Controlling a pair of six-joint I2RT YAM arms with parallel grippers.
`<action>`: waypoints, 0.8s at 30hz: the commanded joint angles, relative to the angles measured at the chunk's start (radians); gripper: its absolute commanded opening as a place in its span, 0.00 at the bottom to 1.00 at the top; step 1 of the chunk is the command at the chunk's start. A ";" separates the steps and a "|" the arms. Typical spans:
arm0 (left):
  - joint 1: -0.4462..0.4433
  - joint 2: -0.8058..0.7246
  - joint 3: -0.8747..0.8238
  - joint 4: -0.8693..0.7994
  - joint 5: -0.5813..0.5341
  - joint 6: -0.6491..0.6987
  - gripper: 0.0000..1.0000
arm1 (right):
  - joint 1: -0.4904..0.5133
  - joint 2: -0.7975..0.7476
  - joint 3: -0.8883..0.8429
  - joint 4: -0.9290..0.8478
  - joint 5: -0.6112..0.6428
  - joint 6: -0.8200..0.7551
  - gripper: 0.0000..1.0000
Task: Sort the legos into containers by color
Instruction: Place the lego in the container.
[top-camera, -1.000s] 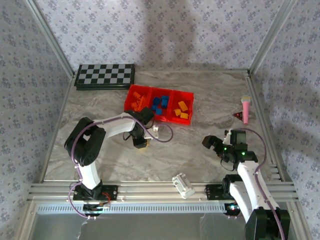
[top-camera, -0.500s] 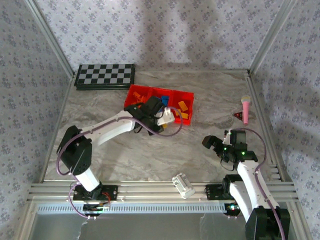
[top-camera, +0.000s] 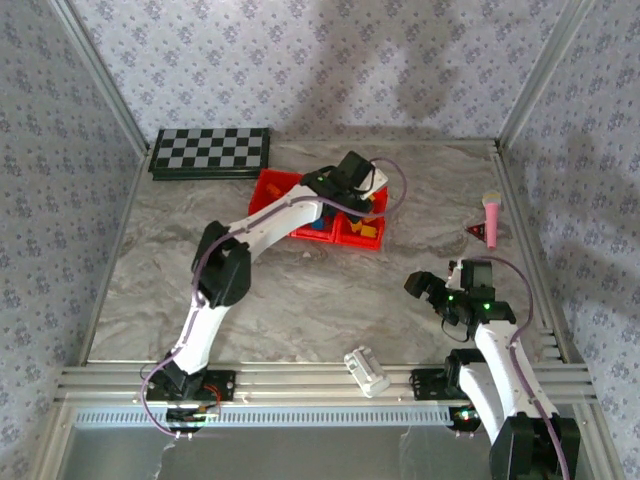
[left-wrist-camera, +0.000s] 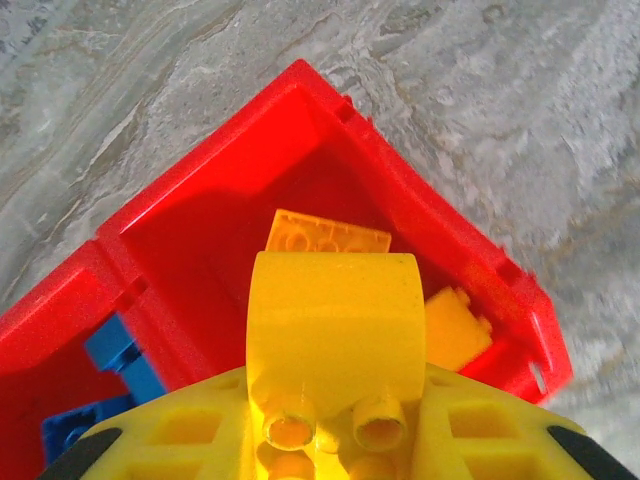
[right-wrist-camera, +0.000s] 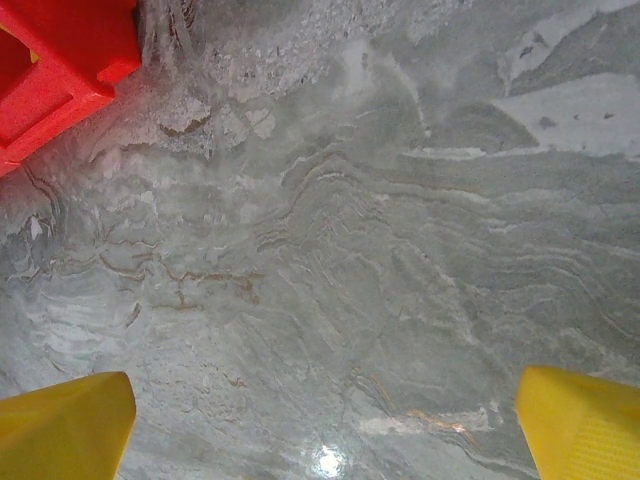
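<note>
While the left gripper (left-wrist-camera: 330, 445) pinches a curved yellow plastic lego brick (left-wrist-camera: 335, 320), it hangs above the right-end compartment of the red plastic 3-bin container row (left-wrist-camera: 445, 250). The right gripper (right-wrist-camera: 320, 430) hangs spread wide off that row's near right corner.

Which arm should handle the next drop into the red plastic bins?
Left. The left hand is shut on a yellow curved plastic brick directly above the red bin's end compartment, where other yellow bricks lie. The right hand hangs open over the grey marbled table.

Bright, even light, soft shadows, small glare on table (right-wrist-camera: 328, 462).
</note>
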 joint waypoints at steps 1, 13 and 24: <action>0.003 0.077 0.145 -0.111 -0.008 -0.071 0.21 | -0.009 -0.009 0.025 -0.018 -0.022 -0.023 1.00; 0.036 0.194 0.245 -0.142 -0.014 -0.105 0.36 | -0.016 0.015 0.022 0.001 -0.033 -0.034 1.00; 0.056 0.215 0.233 -0.100 0.036 -0.094 0.41 | -0.019 0.009 0.028 -0.008 -0.030 -0.035 1.00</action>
